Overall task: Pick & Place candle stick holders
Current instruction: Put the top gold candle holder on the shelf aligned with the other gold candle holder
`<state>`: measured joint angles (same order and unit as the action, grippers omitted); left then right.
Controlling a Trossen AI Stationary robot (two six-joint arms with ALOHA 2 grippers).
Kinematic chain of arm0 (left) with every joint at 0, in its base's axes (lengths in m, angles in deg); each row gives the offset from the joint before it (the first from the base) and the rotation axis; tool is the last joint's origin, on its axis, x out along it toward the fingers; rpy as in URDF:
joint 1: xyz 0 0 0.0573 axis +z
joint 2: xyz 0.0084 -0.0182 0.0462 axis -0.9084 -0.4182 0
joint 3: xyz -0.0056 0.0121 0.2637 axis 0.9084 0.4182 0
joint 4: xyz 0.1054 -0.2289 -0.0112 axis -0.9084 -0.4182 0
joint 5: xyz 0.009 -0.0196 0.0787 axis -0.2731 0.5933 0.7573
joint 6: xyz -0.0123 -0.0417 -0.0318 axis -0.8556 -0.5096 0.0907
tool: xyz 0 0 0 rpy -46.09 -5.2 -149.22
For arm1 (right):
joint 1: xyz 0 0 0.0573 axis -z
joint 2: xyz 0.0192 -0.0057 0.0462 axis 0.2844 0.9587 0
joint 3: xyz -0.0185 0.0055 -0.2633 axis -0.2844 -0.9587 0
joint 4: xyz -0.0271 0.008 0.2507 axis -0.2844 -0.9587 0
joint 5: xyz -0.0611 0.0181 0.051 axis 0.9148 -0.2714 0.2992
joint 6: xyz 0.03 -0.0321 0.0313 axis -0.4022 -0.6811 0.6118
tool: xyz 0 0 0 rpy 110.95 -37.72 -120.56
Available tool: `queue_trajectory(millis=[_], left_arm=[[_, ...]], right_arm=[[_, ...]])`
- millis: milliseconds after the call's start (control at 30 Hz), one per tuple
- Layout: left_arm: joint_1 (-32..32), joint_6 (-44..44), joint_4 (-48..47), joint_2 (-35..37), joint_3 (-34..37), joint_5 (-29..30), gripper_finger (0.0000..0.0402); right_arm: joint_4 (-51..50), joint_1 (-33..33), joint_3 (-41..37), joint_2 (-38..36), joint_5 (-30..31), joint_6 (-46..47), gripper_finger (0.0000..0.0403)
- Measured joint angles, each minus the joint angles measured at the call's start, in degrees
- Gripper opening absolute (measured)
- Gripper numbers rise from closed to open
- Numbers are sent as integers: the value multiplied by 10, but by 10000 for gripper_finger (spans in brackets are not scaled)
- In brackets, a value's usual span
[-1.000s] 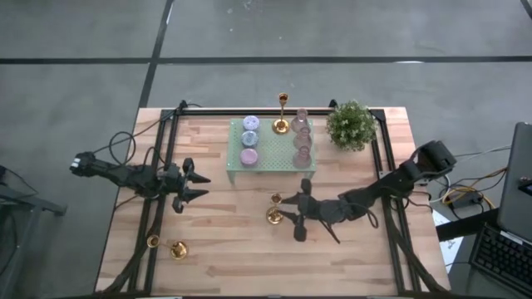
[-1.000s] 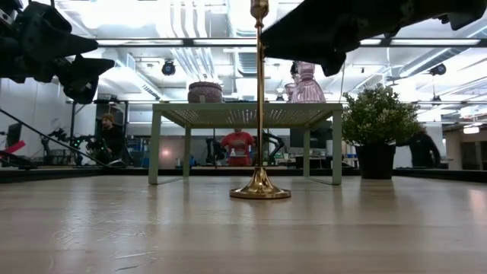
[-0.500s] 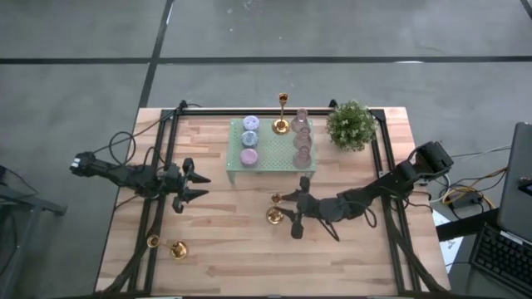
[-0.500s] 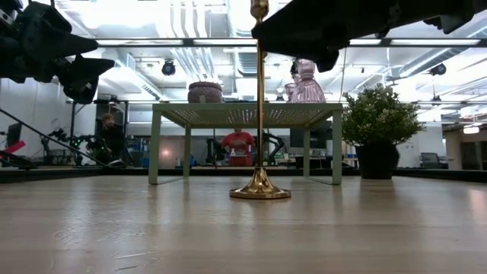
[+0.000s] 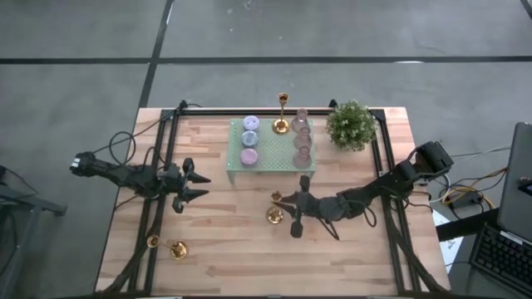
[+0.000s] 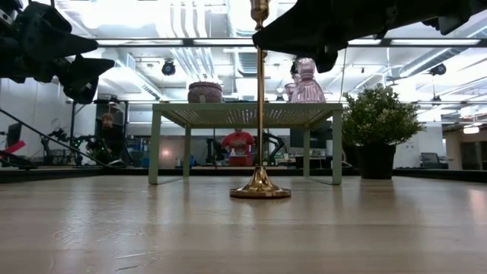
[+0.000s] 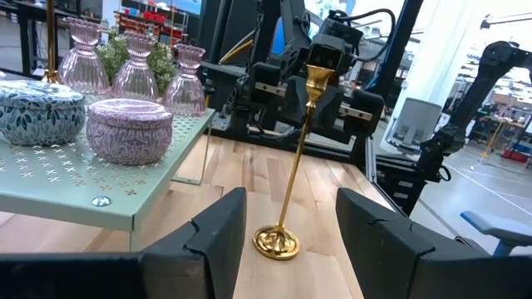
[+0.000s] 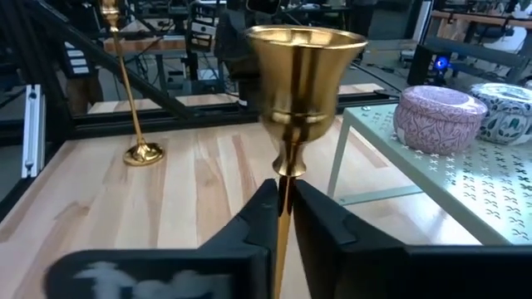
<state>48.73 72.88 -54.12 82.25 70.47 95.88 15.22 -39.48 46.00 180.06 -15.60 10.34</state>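
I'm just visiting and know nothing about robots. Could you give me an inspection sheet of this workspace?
Surface: pale wooden table, bare in front.
Job's things: three tall brass candle stick holders: centre holder upright; back holder on the rack; front-left holder.
Clutter: pale green perforated metal rack carrying round patterned candle tins and pink glass holders; potted green plant.
End effectors: right end effector closed on the centre holder's stem; left end effector open, waiting at the left.
Cables: black cables by the left arm.
Surroundings: people beyond the table.
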Motion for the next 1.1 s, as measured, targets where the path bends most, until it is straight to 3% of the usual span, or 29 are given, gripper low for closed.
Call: queue_trajectory(millis=[367,600,833,1100], left_arm=[[0,0,0,0,0,0,193],[0,0,0,0,0,0,193],[0,0,0,0,0,0,193],[0,0,0,-1,0,0,193]], right_arm=[[28,0,7,-7,1,-36,15],[18,0,38,-51,0,-97,14],[-167,9,115,-129,33,-108,13],[-186,38,159,-169,48,-124,13]])
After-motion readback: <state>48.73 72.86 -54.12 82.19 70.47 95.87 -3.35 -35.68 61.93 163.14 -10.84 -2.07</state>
